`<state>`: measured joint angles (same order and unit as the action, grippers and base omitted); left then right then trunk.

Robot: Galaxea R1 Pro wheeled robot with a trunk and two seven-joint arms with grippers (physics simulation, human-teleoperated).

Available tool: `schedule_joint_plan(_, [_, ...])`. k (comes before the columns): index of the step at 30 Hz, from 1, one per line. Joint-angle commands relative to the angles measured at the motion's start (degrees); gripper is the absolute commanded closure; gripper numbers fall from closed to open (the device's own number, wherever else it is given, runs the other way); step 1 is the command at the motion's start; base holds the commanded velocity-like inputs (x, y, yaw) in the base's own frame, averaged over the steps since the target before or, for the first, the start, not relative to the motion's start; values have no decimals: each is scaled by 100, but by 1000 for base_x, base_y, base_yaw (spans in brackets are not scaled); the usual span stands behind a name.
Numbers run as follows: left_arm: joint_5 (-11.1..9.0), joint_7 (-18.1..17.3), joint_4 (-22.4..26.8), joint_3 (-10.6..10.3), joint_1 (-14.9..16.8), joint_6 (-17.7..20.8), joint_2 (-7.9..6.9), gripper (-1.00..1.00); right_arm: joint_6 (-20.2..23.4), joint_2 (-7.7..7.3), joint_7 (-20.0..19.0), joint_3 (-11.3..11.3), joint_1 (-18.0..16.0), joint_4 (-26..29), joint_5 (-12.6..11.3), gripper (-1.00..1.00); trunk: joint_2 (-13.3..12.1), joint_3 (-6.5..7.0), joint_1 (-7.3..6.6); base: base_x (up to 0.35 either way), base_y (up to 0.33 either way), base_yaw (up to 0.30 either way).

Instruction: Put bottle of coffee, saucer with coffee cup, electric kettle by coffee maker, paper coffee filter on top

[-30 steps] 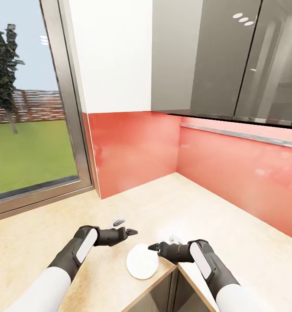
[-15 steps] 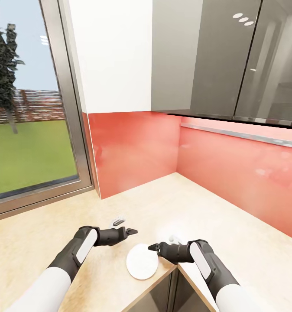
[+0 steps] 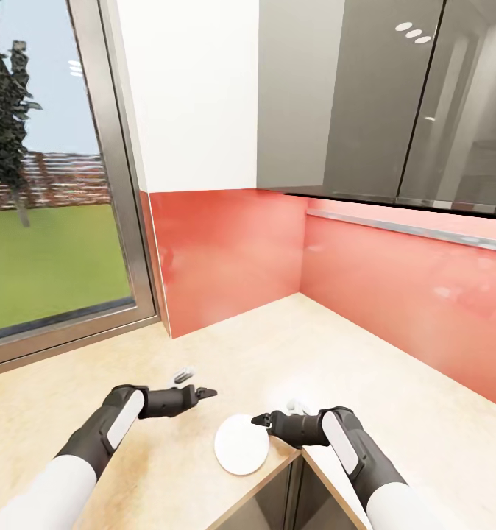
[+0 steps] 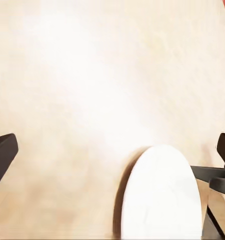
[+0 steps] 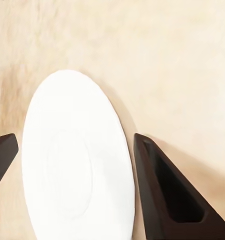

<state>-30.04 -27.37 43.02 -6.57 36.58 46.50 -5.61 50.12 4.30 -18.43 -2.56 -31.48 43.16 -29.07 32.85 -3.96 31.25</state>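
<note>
one round, flat white saucer [image 3: 241, 444] lies on the speckled tan countertop [image 3: 329, 353] between the right gripper [image 5: 72, 150]'s spread, empty dark fingers.

Kitchen; countertop [image 3: 336, 353], red backsplash [image 3: 233, 250]

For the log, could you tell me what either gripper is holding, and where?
Nothing is held: the saucer lies on the countertop between the open right gripper's fingers, untouched.

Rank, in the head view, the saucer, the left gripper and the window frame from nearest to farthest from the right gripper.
1. The saucer: white, on the countertop by its front edge, just under the right gripper.
2. The left gripper: across the saucer, to the left, over the countertop.
3. The window frame: far left, at the back.
</note>
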Motion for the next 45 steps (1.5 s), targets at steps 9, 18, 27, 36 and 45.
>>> schedule_joint_plan(9, [172, -415, 18, -78, -177, 21, -122, -100, 17, 1, -29, 1, -1, -1, 69, -100, 10, -12, 3, 0, 0, 0])
schedule_joint_plan(18, [438, -798, 15, -713, -272, 22, -116, -100, 18, 1, -29, 1, -7, -7, 69, -100, 10, -12, 3, 0, 0, 0])
schedule_joint_plan(27, [452, -813, -22, -744, -274, 26, -124, -100, 16, 1, -29, 1, -1, -1, 69, -100, 10, -12, 3, 0, 0, 0])
schedule_joint_plan(36, [456, -814, -31, -988, -283, 178, -124, -100, 17, 9, -29, -74, -5, -1, 69, -100, 10, -12, 3, 0, 0, 0])
schedule_joint_plan(45, [456, -814, -30, -1021, -283, 196, -128, -100, 16, 9, -29, -78, -7, -1, 69, -100, 10, -12, 3, 0, 0, 0])
